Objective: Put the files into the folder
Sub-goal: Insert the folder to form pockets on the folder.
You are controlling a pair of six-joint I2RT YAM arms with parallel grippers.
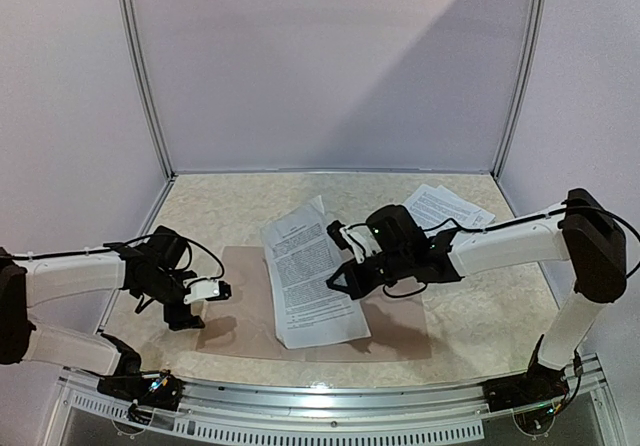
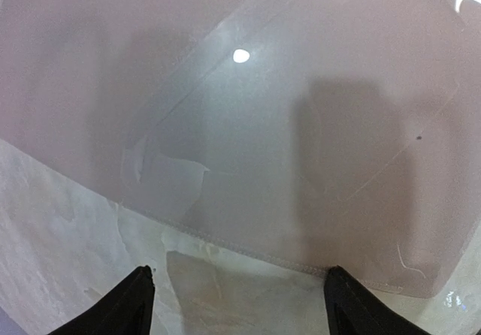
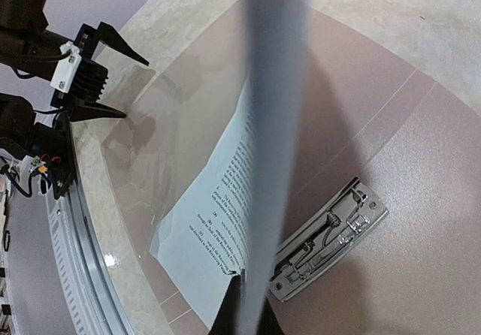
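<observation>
Right wrist view: my right gripper (image 3: 242,309) pinches a sheet of the files (image 3: 225,200) over the folder (image 3: 421,162), my left gripper (image 3: 124,79) spread wide.

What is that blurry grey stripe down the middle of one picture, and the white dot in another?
Right wrist view: the stripe is a paper sheet seen edge-on, too near the lens to focus, seemingly pinched in the right gripper. Left wrist view: the dot is lamp glare on the clear sleeve.

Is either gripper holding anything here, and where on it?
The right gripper is shut on the files, pinching their edge on its own side. The left gripper is open beside the folder, holding nothing.
</observation>
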